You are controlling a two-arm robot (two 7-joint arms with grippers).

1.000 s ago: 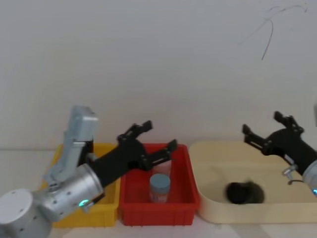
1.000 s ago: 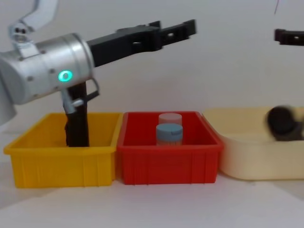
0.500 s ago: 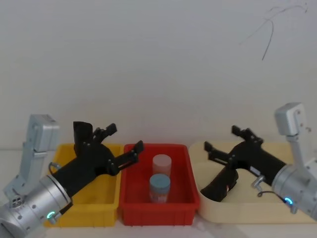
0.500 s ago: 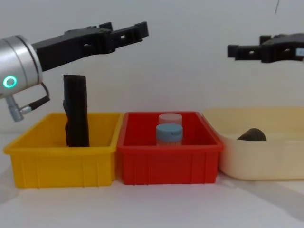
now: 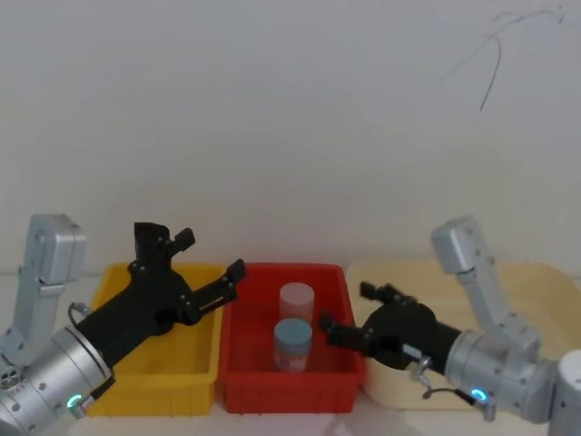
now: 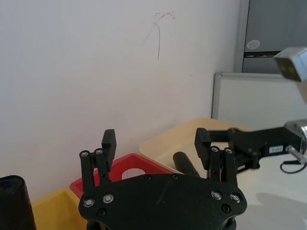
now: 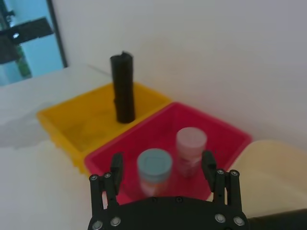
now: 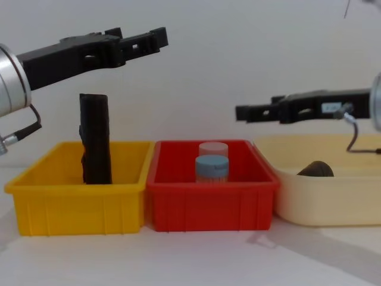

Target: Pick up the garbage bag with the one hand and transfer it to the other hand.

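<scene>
Right now you've got nothing in either hand. The left gripper (image 5: 209, 254) sits lower left in the head view, above the yellow bin (image 8: 77, 208). Its fingers are spread wide and empty, and in the chest view it rides upper left, well above the bins. The right gripper (image 5: 349, 309) is lower right of centre in the head view, fingers apart and empty. Its tips are over the right end of the red bin (image 8: 208, 208), aimed toward frame left, away from the cream tray (image 8: 321, 202).

The garbage bag (image 8: 315, 169) lies in the cream tray, right side of the chest view, with only a dark hump showing over the near rim. The left wrist view shows it as a short black cylinder down on the tray floor.

- **Why it sits so:** my read is a soft roll on its side is at rest, and the tray walls keep it from rolling off.
- **Why the hands sit so:** both ride high, probably to stay clear of the bin rims.
- **Axis:** the long axis is level, not upright. The hump in the chest view is short, so I'd judge the roll runs more front-to-back than across the frame. I can't tell which end points where, and no label shows.

Don't confuse it with the tall black roll (image 8: 95, 140), which stands upright in the yellow bin. The blue-lidded jar (image 8: 212, 168) and the pale-lidded jar (image 8: 213, 148) just behind it stand in the red bin.

To pick, you'd likely use the right gripper, which is nearest but must turn back over the tray.
</scene>
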